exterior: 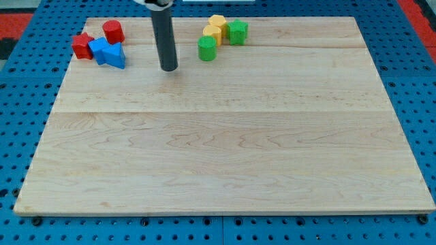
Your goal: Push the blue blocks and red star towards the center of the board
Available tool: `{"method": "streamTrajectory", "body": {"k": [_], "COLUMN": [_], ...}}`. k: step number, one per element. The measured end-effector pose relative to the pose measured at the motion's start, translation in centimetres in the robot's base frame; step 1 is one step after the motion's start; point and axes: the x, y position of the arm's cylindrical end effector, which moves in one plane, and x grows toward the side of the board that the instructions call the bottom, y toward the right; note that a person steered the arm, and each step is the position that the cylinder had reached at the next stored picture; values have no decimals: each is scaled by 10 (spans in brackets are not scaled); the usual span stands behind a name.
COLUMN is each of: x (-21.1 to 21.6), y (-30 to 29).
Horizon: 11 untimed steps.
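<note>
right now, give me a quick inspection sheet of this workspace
surface: wooden board, lying flat on a blue pegboard
job's things: blue blocks and red star bunched at the view's top left corner, not yet near the centre
clutter: red cylinder beside that bunch; two yellow blocks, green block and green cylinder at the view's top middle
grippers: none; my tip sits between the two groups, touching no block
cables: nothing seen
surroundings: red mat at the view's top right corner

rod (pixel 164 37): dark grey, straight, cylindrical | my tip (pixel 169 69): blunt, flat-ended
</note>
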Motion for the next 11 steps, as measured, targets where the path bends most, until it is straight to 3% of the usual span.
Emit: {"method": "streamTrajectory", "body": {"k": [1, 2, 4, 5, 6, 7, 8, 9, 11], "x": [-89, -141, -142, -134, -75, -53, -51, -20, 22], "y": [-2, -13, -201, -203, -194, -202, -155, -96, -56]}}
